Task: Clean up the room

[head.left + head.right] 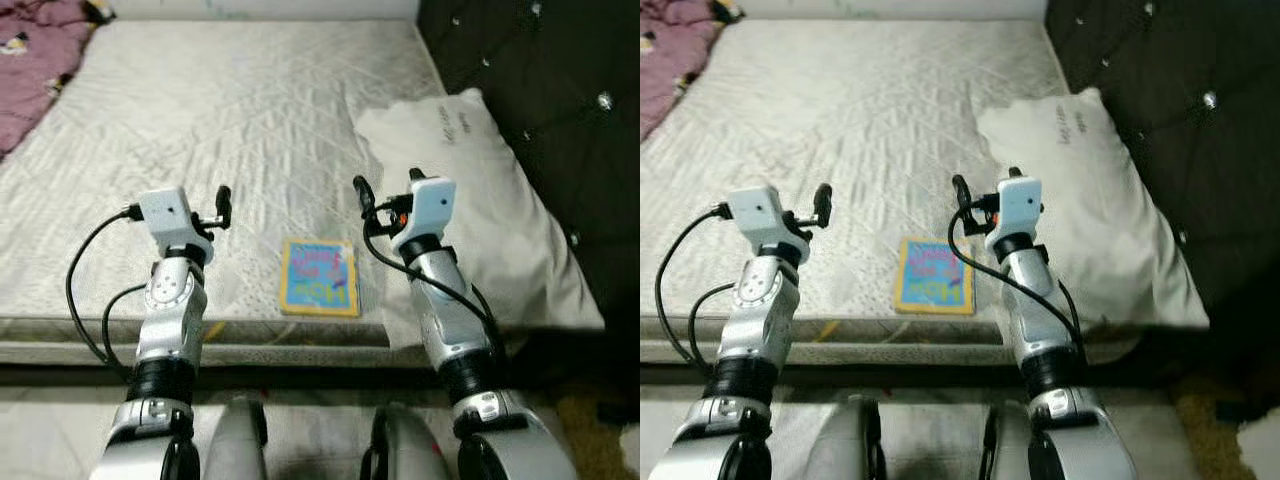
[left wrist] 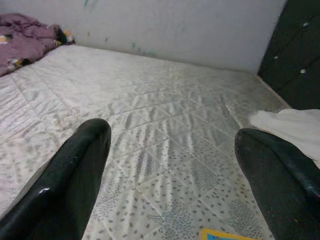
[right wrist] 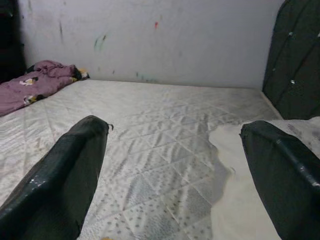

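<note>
A small picture book [image 1: 320, 277] with a yellow border and blue cover lies flat on the bare white mattress [image 1: 230, 120], near its front edge and between my two arms. My left gripper [image 1: 218, 207] hovers just left of the book, and its fingers [image 2: 75, 170] stand wide open with nothing between them. A corner of the book [image 2: 227, 234] peeks in below them. My right gripper [image 1: 368, 200] hangs just right of the book, beside a white pillow [image 1: 470, 200], open and empty. Its fingers [image 3: 70, 170] point across the mattress.
A crumpled purple blanket [image 1: 30, 55] lies at the far left corner of the mattress. A dark tufted headboard [image 1: 550, 80] runs along the right side behind the pillow. A pale wall [image 3: 150, 40] stands at the far end. Floor [image 1: 60, 420] shows below the bed edge.
</note>
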Robot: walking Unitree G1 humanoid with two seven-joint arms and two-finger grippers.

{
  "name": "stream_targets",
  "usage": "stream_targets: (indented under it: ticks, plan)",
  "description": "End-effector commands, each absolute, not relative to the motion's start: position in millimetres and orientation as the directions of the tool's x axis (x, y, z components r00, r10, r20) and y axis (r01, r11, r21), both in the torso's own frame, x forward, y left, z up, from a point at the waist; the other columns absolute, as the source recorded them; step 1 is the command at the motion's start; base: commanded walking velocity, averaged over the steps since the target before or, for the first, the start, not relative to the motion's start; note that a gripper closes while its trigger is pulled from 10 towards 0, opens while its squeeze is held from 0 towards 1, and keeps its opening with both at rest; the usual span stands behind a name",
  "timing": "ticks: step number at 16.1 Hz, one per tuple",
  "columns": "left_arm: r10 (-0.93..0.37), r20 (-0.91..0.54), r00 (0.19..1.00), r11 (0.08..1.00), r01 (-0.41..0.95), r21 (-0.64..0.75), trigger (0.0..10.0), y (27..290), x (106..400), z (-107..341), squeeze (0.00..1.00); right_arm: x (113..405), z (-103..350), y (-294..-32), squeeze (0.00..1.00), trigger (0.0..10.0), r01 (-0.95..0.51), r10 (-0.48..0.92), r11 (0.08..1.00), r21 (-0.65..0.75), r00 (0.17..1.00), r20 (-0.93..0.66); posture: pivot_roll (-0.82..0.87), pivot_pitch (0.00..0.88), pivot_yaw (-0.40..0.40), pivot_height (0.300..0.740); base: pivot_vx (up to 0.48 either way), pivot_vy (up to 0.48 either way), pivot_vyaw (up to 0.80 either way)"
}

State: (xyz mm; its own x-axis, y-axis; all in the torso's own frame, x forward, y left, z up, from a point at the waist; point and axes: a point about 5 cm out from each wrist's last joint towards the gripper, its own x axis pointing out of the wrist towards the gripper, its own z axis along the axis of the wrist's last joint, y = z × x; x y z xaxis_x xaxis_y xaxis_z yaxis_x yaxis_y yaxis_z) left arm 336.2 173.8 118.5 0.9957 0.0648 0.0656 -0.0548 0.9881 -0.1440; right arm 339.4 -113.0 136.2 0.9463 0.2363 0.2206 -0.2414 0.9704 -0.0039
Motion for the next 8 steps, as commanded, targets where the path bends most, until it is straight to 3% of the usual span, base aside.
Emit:
stream_targets:
  ticks: [1,8]
  plan:
    - [0.072,0.025,0.997,0.986,-0.067,-0.151,10.0,174,333,112,0.00,337,139,-114,0.00,10.0,-0.229,0.221,0.973,0.006,0.946,0.235,0.03,0.000,0.023,0.740,0.000,0.000,0.00]
    - [0.022,0.020,1.000,0.988,-0.019,-0.151,10.0,164,322,109,0.00,320,128,-125,0.00,10.0,-0.171,0.169,0.985,-0.010,0.965,0.199,0.01,0.000,0.021,0.740,0.000,0.000,0.00]
